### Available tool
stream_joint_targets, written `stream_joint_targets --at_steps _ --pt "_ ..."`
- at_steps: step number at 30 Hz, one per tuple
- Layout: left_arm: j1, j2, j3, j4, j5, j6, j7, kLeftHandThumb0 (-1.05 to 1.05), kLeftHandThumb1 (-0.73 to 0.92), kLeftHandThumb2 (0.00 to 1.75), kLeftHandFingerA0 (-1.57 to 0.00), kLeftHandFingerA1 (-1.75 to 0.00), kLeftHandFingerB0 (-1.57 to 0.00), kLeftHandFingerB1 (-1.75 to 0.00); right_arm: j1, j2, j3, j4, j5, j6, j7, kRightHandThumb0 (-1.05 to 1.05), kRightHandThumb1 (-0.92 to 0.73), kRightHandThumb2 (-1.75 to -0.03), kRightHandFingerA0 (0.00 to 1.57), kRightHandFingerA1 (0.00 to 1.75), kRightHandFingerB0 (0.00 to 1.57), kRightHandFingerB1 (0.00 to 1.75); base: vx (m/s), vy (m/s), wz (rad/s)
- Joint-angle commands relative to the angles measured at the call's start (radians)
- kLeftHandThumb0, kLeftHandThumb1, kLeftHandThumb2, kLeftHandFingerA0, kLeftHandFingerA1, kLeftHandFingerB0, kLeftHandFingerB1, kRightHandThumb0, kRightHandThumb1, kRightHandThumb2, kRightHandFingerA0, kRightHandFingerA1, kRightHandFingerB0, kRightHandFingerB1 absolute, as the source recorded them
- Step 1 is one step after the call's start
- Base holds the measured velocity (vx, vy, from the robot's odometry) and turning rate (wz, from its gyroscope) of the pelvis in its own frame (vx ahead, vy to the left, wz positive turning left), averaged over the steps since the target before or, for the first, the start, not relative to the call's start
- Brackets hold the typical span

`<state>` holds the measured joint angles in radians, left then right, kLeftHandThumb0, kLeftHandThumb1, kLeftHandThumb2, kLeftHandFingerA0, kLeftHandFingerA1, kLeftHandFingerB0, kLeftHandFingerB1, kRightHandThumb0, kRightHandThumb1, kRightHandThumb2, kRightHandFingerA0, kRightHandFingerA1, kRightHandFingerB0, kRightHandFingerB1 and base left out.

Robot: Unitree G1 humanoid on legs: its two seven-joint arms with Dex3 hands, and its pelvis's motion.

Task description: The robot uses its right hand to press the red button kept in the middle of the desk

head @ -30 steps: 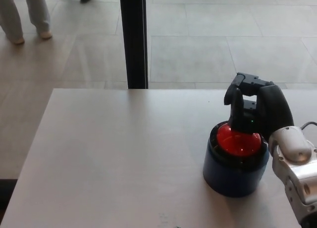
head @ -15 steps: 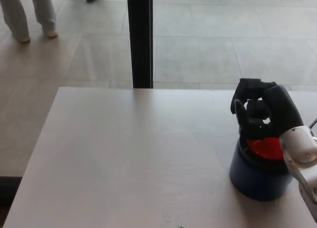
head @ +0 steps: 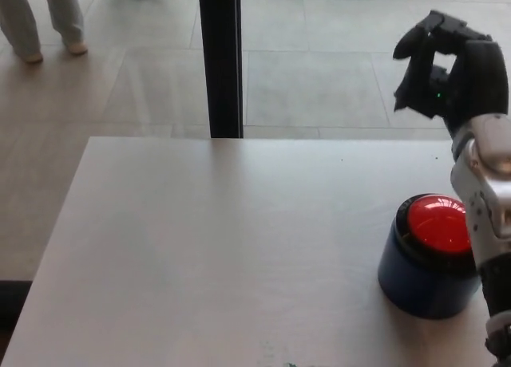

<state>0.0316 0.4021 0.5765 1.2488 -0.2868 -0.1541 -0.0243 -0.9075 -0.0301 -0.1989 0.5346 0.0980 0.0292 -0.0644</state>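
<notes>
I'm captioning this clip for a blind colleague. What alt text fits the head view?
The robot's right hand is raised clear above a red button set in a dark blue base, near the right edge of a pale desk. Behind the desk are a black post, tiled floor, and a person's legs at top left.

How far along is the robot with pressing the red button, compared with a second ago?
The press looks done: a second ago the right hand sat on the red button; now it is lifted well clear, fingers curled, holding nothing. The button on its blue base is mostly uncovered. Little seems left but withdrawing the arm. The left hand is out of view.
</notes>
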Motion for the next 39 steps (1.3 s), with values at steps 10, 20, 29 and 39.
stream_joint_targets --at_steps 10,20,29,39 --pt "0.024 0.010 0.009 -0.002 -0.015 -0.047 -0.023 -0.58 0.52 0.56 -0.87 -0.64 -0.78 -0.54 -0.293 -0.267 -0.210 -0.129 0.199 0.201 0.089 -0.19 -0.39 -1.46 0.94 1.75 0.77 1.68 0.00 0.000 0.00" --pt "0.017 0.014 0.007 0.002 -0.015 -0.040 -0.014 -0.54 0.53 0.57 -0.85 -0.59 -0.79 -0.53 -0.072 -0.557 -0.343 -0.122 0.211 0.222 0.146 -0.14 -0.45 -1.37 0.99 1.75 0.86 1.49 0.00 0.000 0.00" --pt "0.005 0.016 0.006 -0.001 -0.016 -0.034 -0.004 -0.56 0.52 0.57 -0.84 -0.58 -0.78 -0.51 0.262 -0.662 -0.467 -0.135 0.178 0.128 0.154 -0.29 -0.28 -1.48 1.09 1.75 1.00 1.49 0.00 0.000 0.00" --pt "-0.011 0.025 0.017 0.003 -0.027 -0.025 -0.011 -0.54 0.51 0.56 -0.83 -0.62 -0.76 -0.53 0.653 -0.583 -0.632 -0.119 0.178 0.054 0.103 -0.46 -0.39 -1.30 1.12 1.75 0.93 1.51 0.00 0.000 0.00"
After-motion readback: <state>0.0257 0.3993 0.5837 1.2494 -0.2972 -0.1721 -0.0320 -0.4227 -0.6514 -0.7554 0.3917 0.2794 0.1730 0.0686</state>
